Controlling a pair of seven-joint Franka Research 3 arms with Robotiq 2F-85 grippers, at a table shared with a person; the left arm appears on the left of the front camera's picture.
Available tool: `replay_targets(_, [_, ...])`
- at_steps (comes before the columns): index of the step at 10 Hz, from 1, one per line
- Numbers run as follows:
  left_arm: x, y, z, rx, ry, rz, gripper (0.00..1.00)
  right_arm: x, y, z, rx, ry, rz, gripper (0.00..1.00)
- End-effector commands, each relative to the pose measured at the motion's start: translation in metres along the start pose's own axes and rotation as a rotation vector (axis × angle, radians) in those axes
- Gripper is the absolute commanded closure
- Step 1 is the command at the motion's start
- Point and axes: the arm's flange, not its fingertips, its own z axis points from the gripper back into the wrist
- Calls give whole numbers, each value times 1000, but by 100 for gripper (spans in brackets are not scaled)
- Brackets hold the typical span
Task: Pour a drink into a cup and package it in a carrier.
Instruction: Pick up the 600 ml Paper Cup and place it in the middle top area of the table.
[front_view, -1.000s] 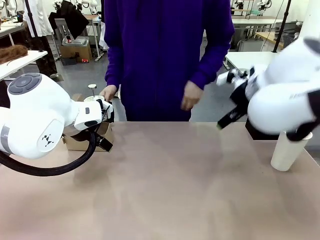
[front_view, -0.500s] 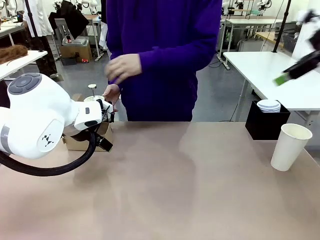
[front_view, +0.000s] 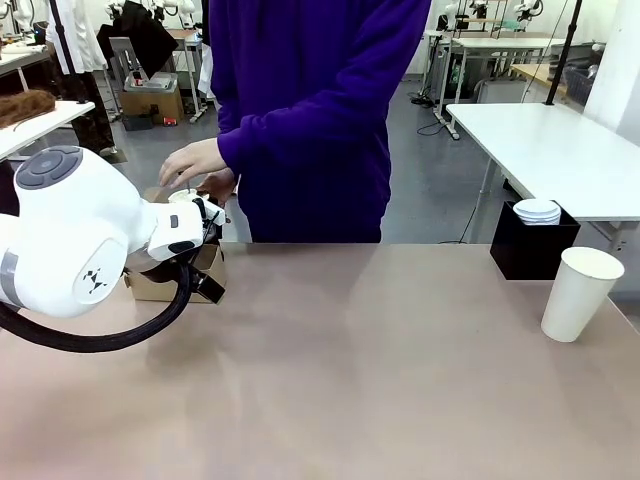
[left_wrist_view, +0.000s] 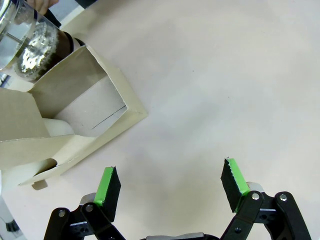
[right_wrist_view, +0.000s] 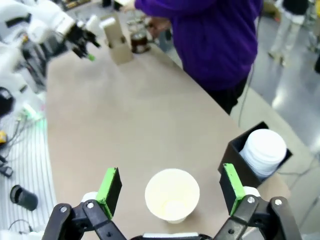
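Front: table (front_view: 350, 380) w/ cup (front_view: 580, 293) upright at far right, mouth open, no lid. Just behind-left of it a black box (front_view: 530, 252) w/ stack of white lids (front_view: 538, 210) on top. Left arm (front_view: 80, 235) bulks in at near left and blocks most of the carrier (front_view: 148, 287), brown card edges peeking out below and right of it. Person in purple top (front_view: 310, 110) at far side, both of the person's palms (front_view: 195, 162) together above the carrier area. Left wrist: left hand (left_wrist_view: 170, 167) released, fingers spread wide over bare table, nothing between. Carrier's pale card walls to the left, apart from the fingers. Glass pitcher (left_wrist_view: 30, 45) w/ metal bands just beyond the carrier at top left. Right wrist: right hand (right_wrist_view: 170, 172) released, wide open, high over the cup, which sits between the two pads seen from above, no contact. Box and lids to the right of the cup. Far end of table: carrier, then pitcher beside it w/ dark brown drink (right_wrist_view: 138, 46) in its lower part, person's palms at it, left arm close by.
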Motion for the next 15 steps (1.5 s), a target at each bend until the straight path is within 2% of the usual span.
replay_targets(1, [0, 0, 0, 0, 0, 1, 0, -33, -51, -8, 98, -42, -3, 0])
replay_targets(2, [0, 0, 0, 0, 0, 1, 0, -52, -63, -17, 118, -63, -30, 0])
replay_targets(3, [0, 0, 0, 0, 0, 1, 0, -55, -66, -26, 90, -65, -26, 0])
replay_targets(4, [0, 0, 0, 0, 0, 1, 0, -51, -26, -12, 69, -67, -29, 0])
replay_targets(8, [0, 0, 0, 0, 0, 1, 0, -51, -26, -12, 69, -67, -29, 0])
replay_targets(9, [0, 0, 0, 0, 0, 1, 0, -53, -36, -10, 64, -67, -11, 0])
replay_targets(13, [0, 0, 0, 0, 0, 1, 0, -135, -52, -9, 48, -288, 68, 0])
replay_targets(15, [0, 0, 0, 0, 0, 1, 0, -169, -52, -19, 42, -348, 112, 0])
